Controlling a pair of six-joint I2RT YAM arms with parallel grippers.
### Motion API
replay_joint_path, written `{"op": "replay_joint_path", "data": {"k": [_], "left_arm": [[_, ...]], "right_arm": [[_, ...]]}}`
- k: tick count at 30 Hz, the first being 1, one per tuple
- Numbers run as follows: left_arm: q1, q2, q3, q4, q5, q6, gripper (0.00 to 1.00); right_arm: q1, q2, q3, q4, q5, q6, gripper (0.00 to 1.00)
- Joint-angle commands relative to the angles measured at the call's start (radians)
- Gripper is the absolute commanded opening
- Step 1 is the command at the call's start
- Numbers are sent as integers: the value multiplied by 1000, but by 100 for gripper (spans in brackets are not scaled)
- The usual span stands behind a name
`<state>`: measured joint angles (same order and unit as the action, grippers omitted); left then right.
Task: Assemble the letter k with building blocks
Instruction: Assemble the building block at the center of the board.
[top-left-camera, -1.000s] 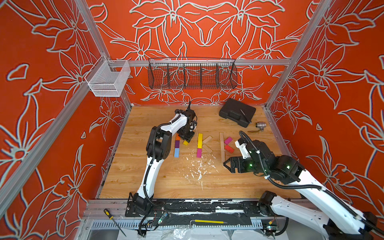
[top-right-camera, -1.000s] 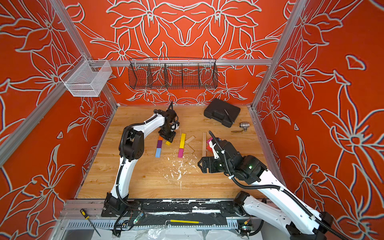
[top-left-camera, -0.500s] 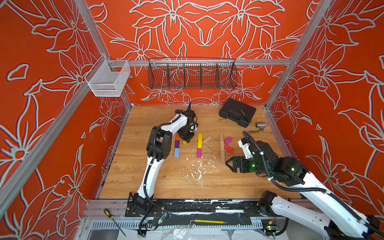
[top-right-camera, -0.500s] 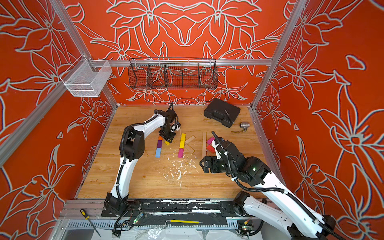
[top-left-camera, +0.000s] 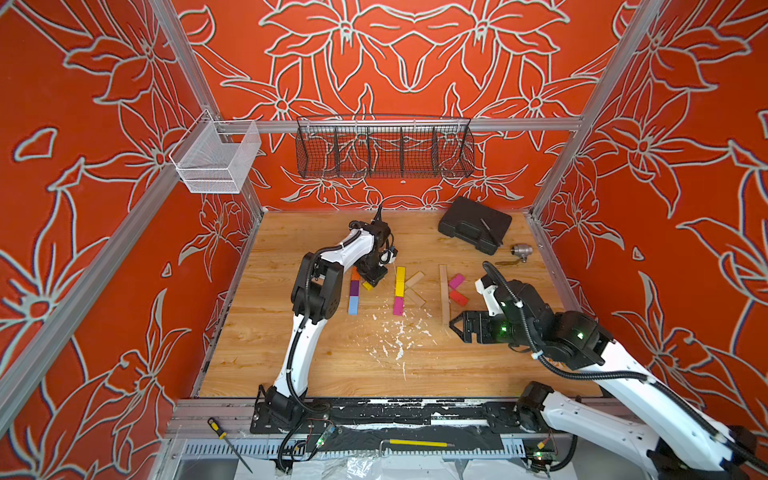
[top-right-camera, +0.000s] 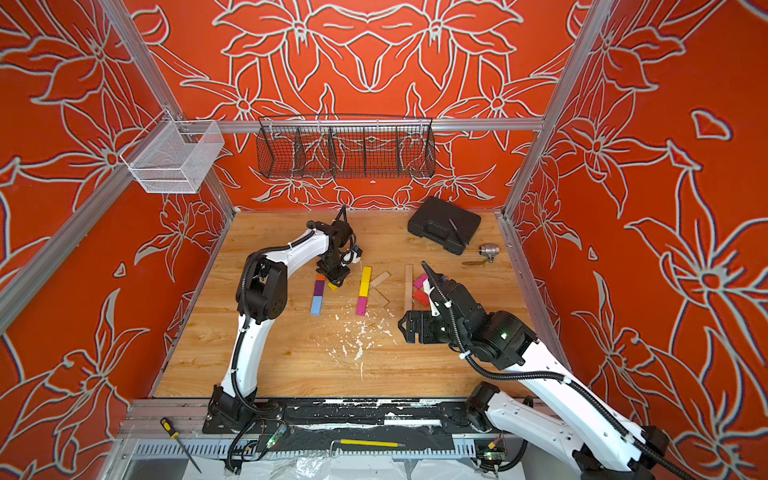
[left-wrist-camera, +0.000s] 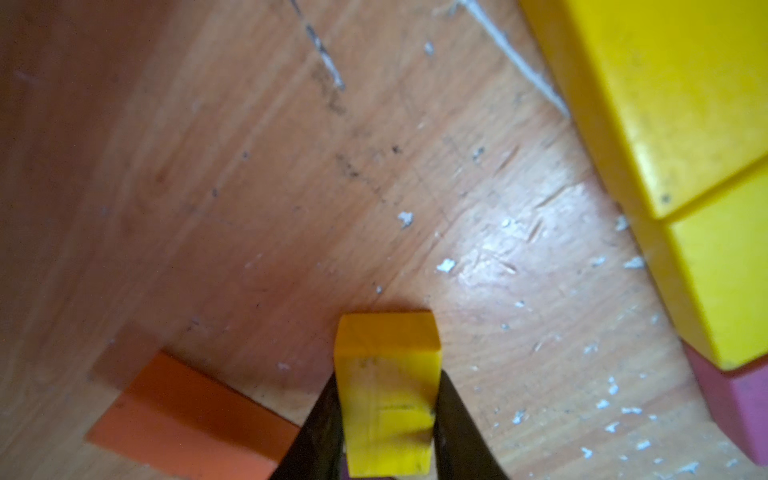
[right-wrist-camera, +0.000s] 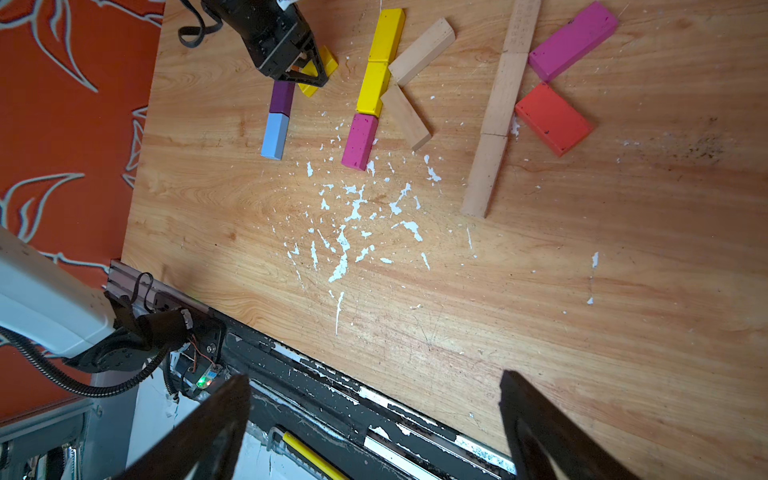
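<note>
My left gripper (top-left-camera: 373, 277) (left-wrist-camera: 388, 419) is shut on a small yellow block (left-wrist-camera: 388, 357) (top-left-camera: 367, 286), low over the table beside a column of orange (top-left-camera: 355, 274), purple (top-left-camera: 354, 287) and light blue (top-left-camera: 353, 304) blocks. In the middle lies a K of yellow blocks (top-left-camera: 400, 281), a magenta block (top-left-camera: 398, 305) and two plain wood diagonals (top-left-camera: 414, 279). Further right, a plain wood column (top-left-camera: 444, 293) has a magenta block (top-left-camera: 456, 281) and a red block (top-left-camera: 458, 297) against it. My right gripper (top-left-camera: 455, 326) (right-wrist-camera: 374, 376) hangs open and holds nothing, nearer the front.
A black case (top-left-camera: 474, 224) and a silver fitting (top-left-camera: 521, 250) lie at the back right. White flecks (top-left-camera: 395, 336) litter the table's middle. A black wire basket (top-left-camera: 384, 145) and a white mesh basket (top-left-camera: 216, 160) hang on the walls. A screwdriver (top-left-camera: 230, 442) lies on the front rail.
The left gripper's jaws have narrowed onto the small yellow block. The right arm has shifted only slightly and its jaws stay wide.
</note>
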<state>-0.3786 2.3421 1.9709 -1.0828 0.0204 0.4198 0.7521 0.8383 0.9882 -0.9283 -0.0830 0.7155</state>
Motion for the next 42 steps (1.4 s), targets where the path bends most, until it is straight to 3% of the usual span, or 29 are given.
{"op": "replay_joint_path", "data": {"k": [1, 5, 8, 12, 42], "left_arm": [[6, -30, -9, -7, -21, 18, 34], [7, -30, -9, 1, -41, 17, 34], [8, -32, -9, 7, -43, 12, 43], [7, -24, -6, 7, -35, 7, 46], [7, -29, -4, -8, -77, 7, 37]], "right_arm": [[-3, 2, 21, 10, 5, 20, 95], [-3, -3, 13, 11, 5, 29, 95], [-2, -7, 9, 12, 5, 30, 96], [-3, -7, 9, 18, 7, 32, 96], [-3, -9, -16, 39, 0, 47, 96]]}}
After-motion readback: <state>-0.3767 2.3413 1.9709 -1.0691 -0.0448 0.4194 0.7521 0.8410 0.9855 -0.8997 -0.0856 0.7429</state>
